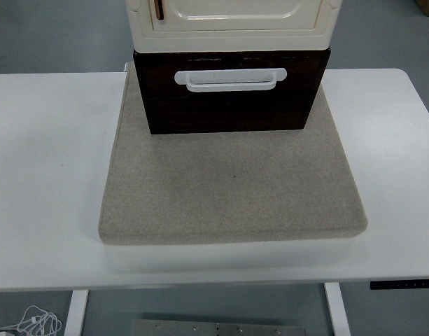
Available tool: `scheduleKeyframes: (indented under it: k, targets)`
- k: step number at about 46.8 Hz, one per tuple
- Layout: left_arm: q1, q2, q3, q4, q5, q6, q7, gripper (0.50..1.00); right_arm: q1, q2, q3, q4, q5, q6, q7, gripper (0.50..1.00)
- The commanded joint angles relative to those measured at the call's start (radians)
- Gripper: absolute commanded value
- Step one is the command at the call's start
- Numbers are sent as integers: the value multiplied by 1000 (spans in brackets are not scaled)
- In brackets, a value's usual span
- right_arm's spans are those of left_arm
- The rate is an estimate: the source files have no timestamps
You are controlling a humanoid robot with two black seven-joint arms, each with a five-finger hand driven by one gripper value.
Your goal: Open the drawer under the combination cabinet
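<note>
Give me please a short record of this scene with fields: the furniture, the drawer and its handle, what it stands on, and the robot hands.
cabinet: cream upper unit with a door, cut off by the picture's top edge
drawer: dark brown, directly under the cream unit, front facing the camera
handle: white bar, horizontal, on the upper part of the drawer front
base: grey-beige mat, cabinet stands at its far end
table: white, mat lies in its middle
robot hands: none in view

White table, grey felt mat lying flat on it
</note>
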Motion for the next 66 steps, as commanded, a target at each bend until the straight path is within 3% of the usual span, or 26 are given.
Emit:
scheduleKeyframes:
  k: [1,15,25,31,41,46,57,66]
  targets:
    - [-58,2,113,-45,0,1,0,1000,-1,0,0,0,0,0,0,926]
    - [-190,-7,481,-141,-3,10,6,1000,-1,0,0,0,0,0,0,926]
    - [-249,-44,663,-161,-8,21,8,1000,-1,0,0,0,0,0,0,926]
    - [-264,-82,757,-171,-8,21,44,1000,-1,0,0,0,0,0,0,926]
    - [-262,-125,788,-179,-9,42,167,1000,-1,0,0,0,0,0,0,926]
    - [-258,-140,786,-179,-15,90,199,1000,-1,0,0,0,0,0,0,926]
    - [-201,-156,788,-194,-15,104,273,1000,-1,0,0,0,0,0,0,926]
    - [-157,-202,782,-188,-19,190,328,1000,-1,0,0,0,0,0,0,926]
